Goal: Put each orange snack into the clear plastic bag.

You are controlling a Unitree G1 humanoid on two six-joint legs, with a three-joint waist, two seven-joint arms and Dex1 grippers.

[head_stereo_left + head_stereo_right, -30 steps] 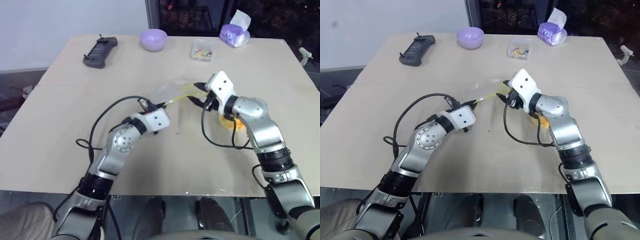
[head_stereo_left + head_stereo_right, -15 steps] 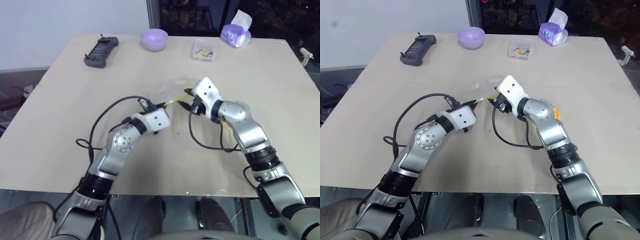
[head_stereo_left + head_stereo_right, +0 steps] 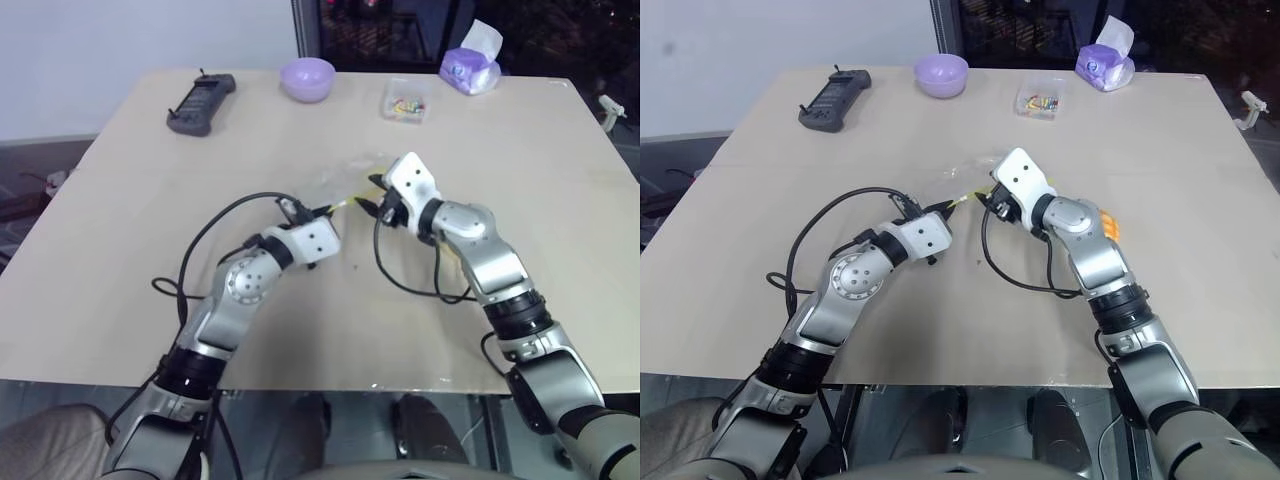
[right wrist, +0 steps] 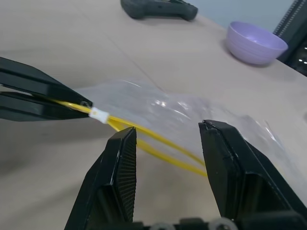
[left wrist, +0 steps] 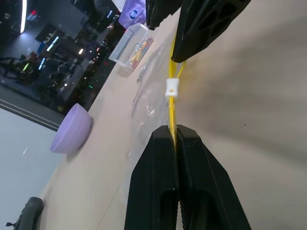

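The clear plastic bag [image 3: 335, 182] lies crinkled at the table's middle, its yellow strip [image 5: 171, 62] stretched taut. My left gripper [image 3: 325, 210] is shut on one end of that strip, just behind a small white slider [image 5: 171, 87]. My right gripper [image 4: 168, 127] stands open at the bag's mouth from the other side, and the two yellow lines of the strip run between its fingers. The orange snack [image 3: 1110, 223] rests on the table behind my right forearm, and a small part of it peeks out.
Along the far edge stand a lilac bowl [image 3: 307, 78], a black remote [image 3: 201, 102], a small clear box of colourful bits [image 3: 405, 101] and a purple tissue pack [image 3: 470, 66]. Black cables loop below both wrists.
My right gripper has moved left and down to the bag's mouth, its forearm now covering most of the orange snack. The left gripper has held still on the strip.
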